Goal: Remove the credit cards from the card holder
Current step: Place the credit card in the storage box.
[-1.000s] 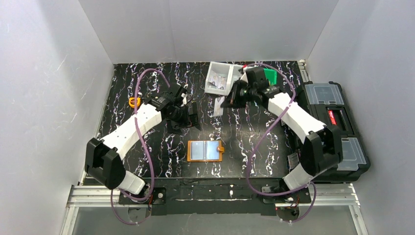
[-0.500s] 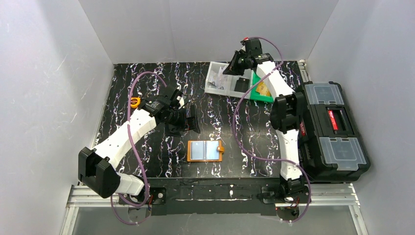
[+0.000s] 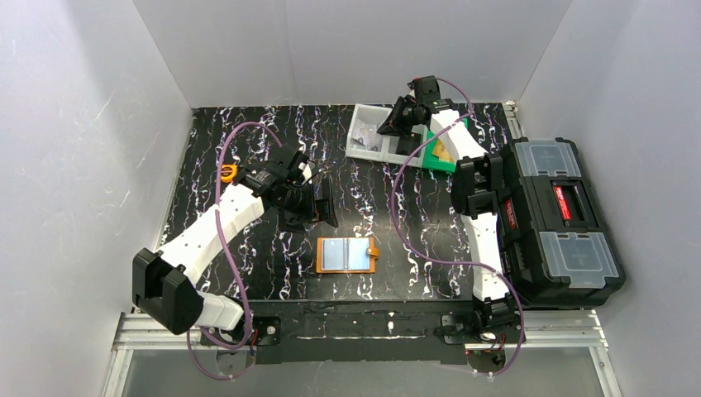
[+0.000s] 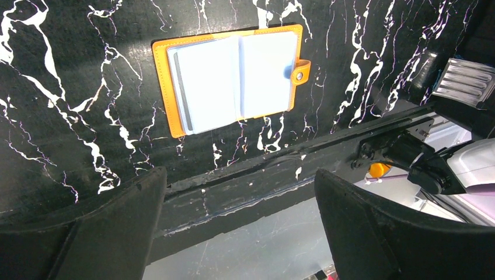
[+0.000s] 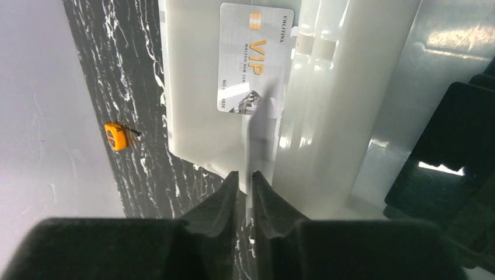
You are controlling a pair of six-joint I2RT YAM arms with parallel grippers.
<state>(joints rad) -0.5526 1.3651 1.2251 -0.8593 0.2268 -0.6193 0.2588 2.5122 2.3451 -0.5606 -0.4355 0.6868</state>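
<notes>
Step, judged: deposit. Far side: right pincer (image 5: 245, 181) nearly clenched on pale card (image 5: 260, 123), edge-on above tray (image 5: 192, 134) holding VIP card (image 5: 254, 58). Mid table (image 4: 70, 87): left pincer (image 4: 239, 198) released over open holder (image 4: 166, 111), cards (image 4: 210, 81) inside. Next: drop, fetch another.

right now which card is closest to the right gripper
The edge-on card, standing between the right gripper's fingers over the white tray. The VIP card lies flat in that tray; the pale blue cards sit in the orange wallet.
</notes>
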